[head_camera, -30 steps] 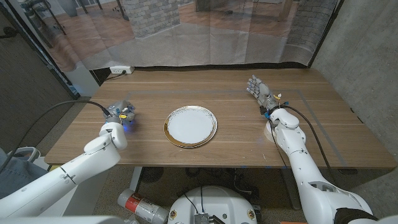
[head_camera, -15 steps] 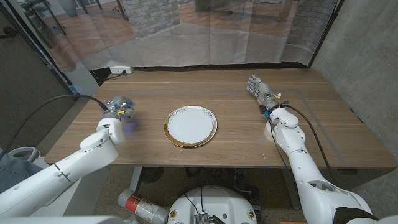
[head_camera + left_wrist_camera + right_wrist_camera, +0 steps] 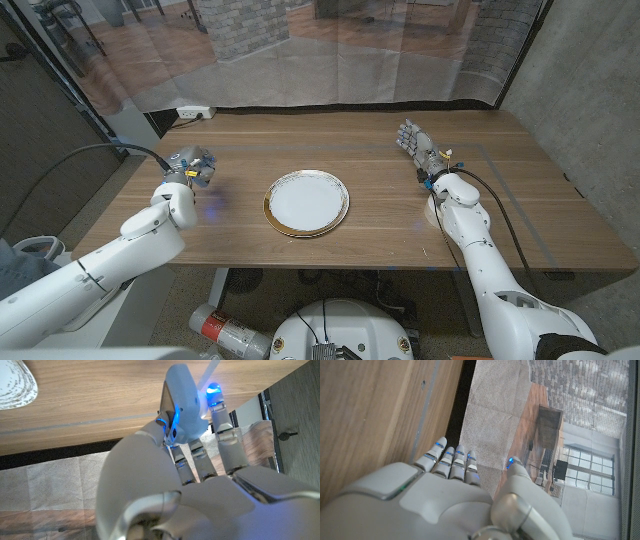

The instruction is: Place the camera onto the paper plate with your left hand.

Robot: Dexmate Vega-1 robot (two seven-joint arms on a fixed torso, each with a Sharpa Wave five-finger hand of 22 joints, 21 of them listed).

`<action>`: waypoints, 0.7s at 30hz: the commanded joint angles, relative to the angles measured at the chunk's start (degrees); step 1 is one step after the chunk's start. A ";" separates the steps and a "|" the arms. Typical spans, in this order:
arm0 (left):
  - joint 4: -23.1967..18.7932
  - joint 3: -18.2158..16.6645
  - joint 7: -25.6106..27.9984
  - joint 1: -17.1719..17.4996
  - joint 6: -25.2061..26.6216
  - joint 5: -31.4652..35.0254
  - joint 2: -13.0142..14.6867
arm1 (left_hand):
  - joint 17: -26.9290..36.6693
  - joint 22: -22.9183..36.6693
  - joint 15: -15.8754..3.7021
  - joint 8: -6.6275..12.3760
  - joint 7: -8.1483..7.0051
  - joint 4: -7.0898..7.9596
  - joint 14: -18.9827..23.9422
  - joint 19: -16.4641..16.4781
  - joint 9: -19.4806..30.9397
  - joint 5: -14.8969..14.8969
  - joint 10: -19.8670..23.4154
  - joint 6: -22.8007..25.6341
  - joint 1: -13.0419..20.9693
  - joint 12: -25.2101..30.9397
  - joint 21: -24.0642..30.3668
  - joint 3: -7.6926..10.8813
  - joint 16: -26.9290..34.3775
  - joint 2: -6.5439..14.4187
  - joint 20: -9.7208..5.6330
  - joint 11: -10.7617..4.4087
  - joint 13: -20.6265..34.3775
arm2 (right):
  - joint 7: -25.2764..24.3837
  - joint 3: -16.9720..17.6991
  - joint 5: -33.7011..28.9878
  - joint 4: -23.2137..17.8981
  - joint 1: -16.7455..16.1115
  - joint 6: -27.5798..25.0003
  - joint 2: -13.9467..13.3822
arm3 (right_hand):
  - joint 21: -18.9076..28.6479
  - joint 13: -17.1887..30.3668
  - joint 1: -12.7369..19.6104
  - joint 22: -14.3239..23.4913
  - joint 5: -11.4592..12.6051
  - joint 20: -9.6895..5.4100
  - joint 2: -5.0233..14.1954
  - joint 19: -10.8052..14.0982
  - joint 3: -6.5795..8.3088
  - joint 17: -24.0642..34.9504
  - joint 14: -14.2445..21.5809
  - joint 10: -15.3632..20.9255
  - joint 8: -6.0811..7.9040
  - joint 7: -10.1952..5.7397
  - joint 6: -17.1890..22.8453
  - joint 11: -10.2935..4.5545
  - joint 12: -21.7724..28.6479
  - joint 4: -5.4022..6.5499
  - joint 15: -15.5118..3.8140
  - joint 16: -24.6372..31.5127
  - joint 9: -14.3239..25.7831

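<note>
Left hand (image 3: pixel 190 168) grips the camera (image 3: pixel 181 407) above the worktop (image 3: pixel 350 215), well left of the paper plate (image 3: pixel 306 202). Best carry it level across, then lower gently at center. Right hand (image 3: pixel 418 143) waits, fingers spread.

Robot test cell, lab-like. Wooden tabletop (image 3: pixel 360 140) fenced by grey felt-like partition panels (image 3: pixel 585 70) on left and right. Printed cloth backdrop (image 3: pixel 330 50) hangs along far edge; brick wall and wood floor pictured on it. White power strip (image 3: pixel 193 113) at far left corner. Cables on robot arms.
</note>
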 commanded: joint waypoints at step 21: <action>-1.30 1.94 -3.80 -3.98 -2.24 2.12 1.29 | 0.43 0.18 -2.45 0.12 -0.37 0.89 1.52 -0.93 0.30 0.63 1.71 1.24 1.21 -0.04 0.58 0.49 -0.48 0.95 -1.28 0.09 0.74 | -0.60 0.81 1.08 -1.63 -1.49 0.31 0.12 | -0.38 0.30 -0.30 0.21 0.07 -0.66 0.28 0.74 0.16 0.29 0.64 0.44 0.32 -0.20 0.46 -0.02 0.08 -0.15 -0.09 0.08 0.32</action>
